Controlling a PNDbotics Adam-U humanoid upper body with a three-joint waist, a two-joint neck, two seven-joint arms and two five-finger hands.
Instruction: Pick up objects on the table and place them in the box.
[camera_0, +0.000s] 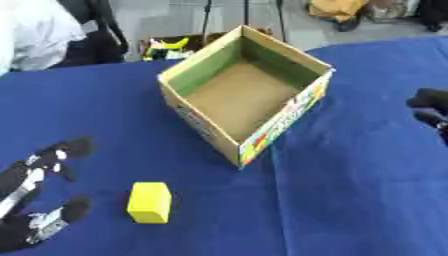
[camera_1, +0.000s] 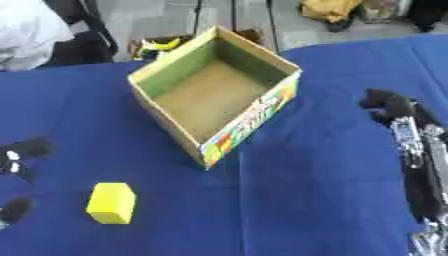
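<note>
Starting out, my left hand (camera_0: 31, 200) spreads wide beside the yellow block (camera_0: 150, 202) on the worktop (camera_0: 350, 200); the box (camera_0: 199, 121) sits empty.

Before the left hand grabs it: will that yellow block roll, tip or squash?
The yellow block looks boxy with flat faces, so it probably slides, not rolls. It lies low on the blue cloth, so tipping seems unlikely. Crisp edges suggest it is stiff; weight unclear.
</note>
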